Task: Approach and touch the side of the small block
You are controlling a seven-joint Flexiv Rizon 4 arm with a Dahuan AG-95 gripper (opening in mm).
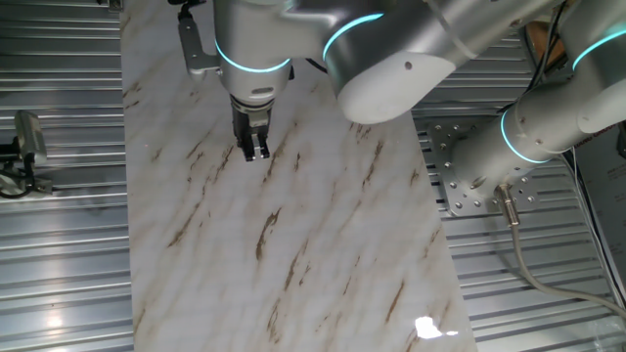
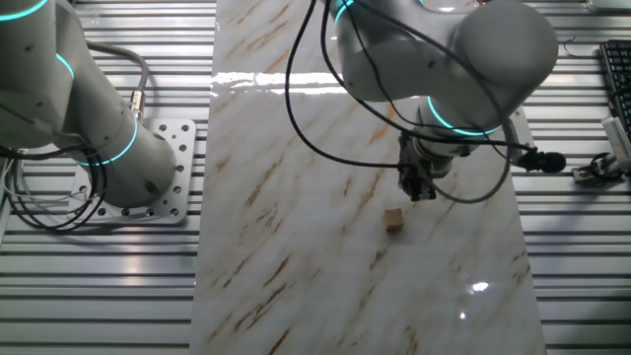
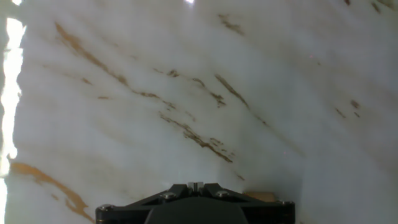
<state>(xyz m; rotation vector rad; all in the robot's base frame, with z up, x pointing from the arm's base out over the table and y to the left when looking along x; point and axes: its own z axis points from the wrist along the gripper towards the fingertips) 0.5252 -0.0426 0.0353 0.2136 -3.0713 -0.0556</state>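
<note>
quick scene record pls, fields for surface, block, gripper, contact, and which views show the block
surface: marble-pattern table, white with brown streaks
block: small block, tan cube, sitting on the table
gripper: gripper pointing down at the table, fingers close together; open or shut unclear
contact: none seen; the block lies apart from the fingertips, nearer the camera in the other fixed view
block visibility: clear in the other fixed view; only a tan sliver at the bottom edge of the hand view; not visible in one fixed view
task state: side of block not yet touched
</note>
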